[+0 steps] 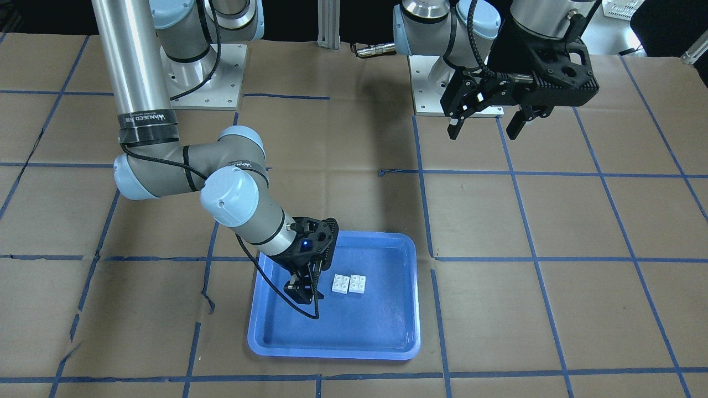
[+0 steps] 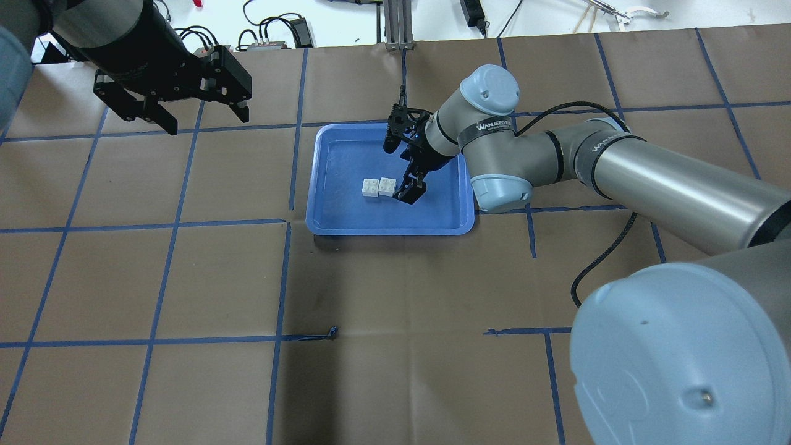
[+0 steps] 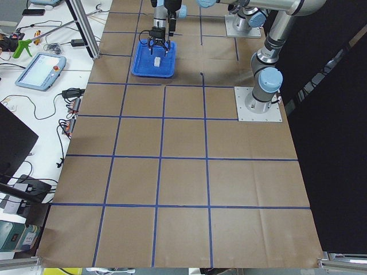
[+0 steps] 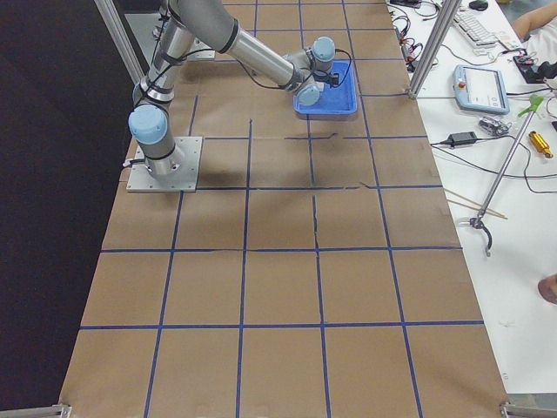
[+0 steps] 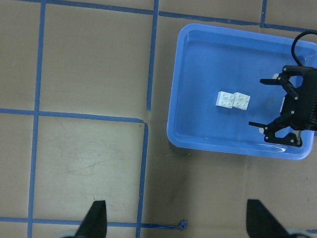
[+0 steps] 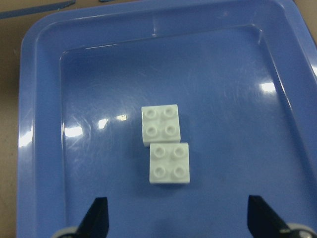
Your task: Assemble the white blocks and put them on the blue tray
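Note:
Two white blocks (image 6: 166,148) lie studs up, side by side and touching, slightly offset, near the middle of the blue tray (image 6: 39,148). They also show in the front view (image 1: 348,284) and the overhead view (image 2: 378,186). My right gripper (image 2: 408,191) is open and empty. It hangs low over the tray (image 2: 389,230), just beside the blocks and clear of them. My left gripper (image 2: 201,120) is open and empty, held high over the table far from the tray. Its wrist view shows the blocks (image 5: 233,99) and the tray (image 5: 173,134) from above.
The table is covered in brown paper with a blue tape grid. The arm bases (image 1: 204,77) stand at the robot's edge. A bench with a teach pendant (image 4: 480,89), cables and tools lies beyond the table's far edge.

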{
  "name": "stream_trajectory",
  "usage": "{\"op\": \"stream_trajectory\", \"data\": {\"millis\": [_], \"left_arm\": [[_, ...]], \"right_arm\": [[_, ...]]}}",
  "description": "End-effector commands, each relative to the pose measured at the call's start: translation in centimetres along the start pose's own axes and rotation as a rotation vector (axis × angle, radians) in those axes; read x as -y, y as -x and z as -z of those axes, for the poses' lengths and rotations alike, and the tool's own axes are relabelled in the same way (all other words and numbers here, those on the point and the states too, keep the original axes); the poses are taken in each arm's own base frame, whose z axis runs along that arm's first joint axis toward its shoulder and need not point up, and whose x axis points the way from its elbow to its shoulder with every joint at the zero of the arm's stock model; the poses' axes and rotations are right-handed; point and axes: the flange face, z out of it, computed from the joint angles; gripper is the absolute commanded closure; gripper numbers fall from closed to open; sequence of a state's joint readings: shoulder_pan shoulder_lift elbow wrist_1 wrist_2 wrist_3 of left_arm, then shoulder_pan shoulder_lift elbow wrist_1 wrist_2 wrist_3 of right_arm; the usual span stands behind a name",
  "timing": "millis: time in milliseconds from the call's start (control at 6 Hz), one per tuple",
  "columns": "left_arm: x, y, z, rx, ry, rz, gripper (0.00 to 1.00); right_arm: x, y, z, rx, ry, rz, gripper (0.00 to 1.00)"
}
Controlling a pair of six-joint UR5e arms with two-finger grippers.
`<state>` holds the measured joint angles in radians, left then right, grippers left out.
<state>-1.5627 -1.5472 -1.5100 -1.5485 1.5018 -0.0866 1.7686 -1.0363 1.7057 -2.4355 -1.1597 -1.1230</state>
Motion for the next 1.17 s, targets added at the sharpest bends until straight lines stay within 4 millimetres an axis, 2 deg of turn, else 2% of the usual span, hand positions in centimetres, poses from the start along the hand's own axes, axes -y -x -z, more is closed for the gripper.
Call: {"op": "stream_trajectory", "data": {"millis": [0,167,333,500,833,1000], "left_arm": [[0.1,0.0,0.0,0.000,-0.002,0.000,0.00],[0.1,0.0,-0.1,0.000,-0.002,-0.001,0.00],[0.2,0.0,-0.1,0.000,-0.002,0.000,0.00],[0.2,0.0,-0.2,0.000,-0.001,0.000,0.00],[0.6,-0.1,-0.7,-0.002,0.009,0.001,0.00],[0.5,0.0,-0.5,0.000,0.005,0.001,0.00]], "right_arm": [[-1.0,-0.1,6.4,0.020,0.118,-0.112,0.00],[-1.5,-0.1,10.5,-0.032,0.197,-0.228,0.00],[-1.6,0.8,14.3,-0.087,0.264,-0.384,0.00],[-1.8,1.4,17.3,-0.163,0.298,-0.545,0.00],[-3.7,1.1,24.2,-0.158,0.372,-0.880,0.00],[-3.5,1.6,28.0,-0.126,0.416,-0.969,0.00]]}}
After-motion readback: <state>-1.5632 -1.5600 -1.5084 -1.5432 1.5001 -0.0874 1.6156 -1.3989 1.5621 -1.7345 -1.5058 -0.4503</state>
